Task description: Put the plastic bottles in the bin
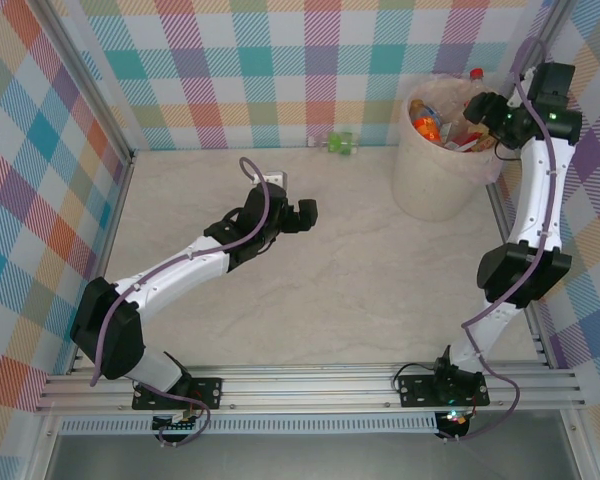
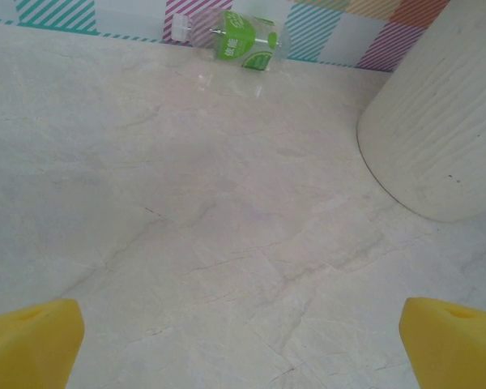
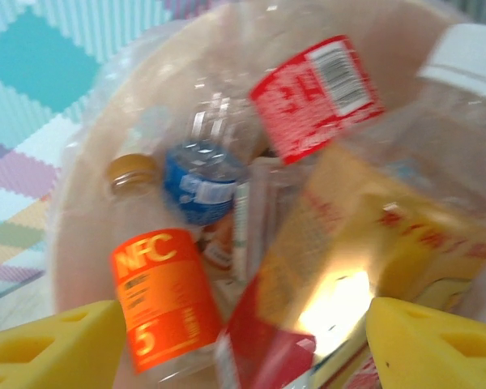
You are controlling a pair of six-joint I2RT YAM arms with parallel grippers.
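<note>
Obs, top + wrist cams.

Your L gripper [image 1: 305,213] sits over mid-table. Its pads [image 2: 32,344] are yellow, wedge-shaped and spread wide, w/ nothing btwn them. The table [image 1: 360,290] is pale, marble-look and smooth, w/ faint veins.

One green bottle [image 1: 340,142] lies on its side at the foot of the far checked wall [image 1: 280,60]. It has a clear body, a green label and a white cap. There's bare table all the way btwn your L gripper and it.

The bin [image 1: 435,185] stands in the far right corner, well apart from that bottle. It's round and cream w/ a finely ribbed side. A thin clear liner [image 1: 442,92] is crumpled over the rim.

Your R gripper [image 1: 485,108] hangs over the bin mouth. Its fingers [image 3: 53,344] are partly shut and seem to clamp a bottle (frame is blurred). Below it, bottles [image 3: 198,182] are piled loose, showing orange NFC, blue and red labels. A yellow-label bottle [image 3: 373,243] w/ a white cap is nearest the lens, btwn the fingers. The R arm runs just beside the bin, so room is tight on that side.
</note>
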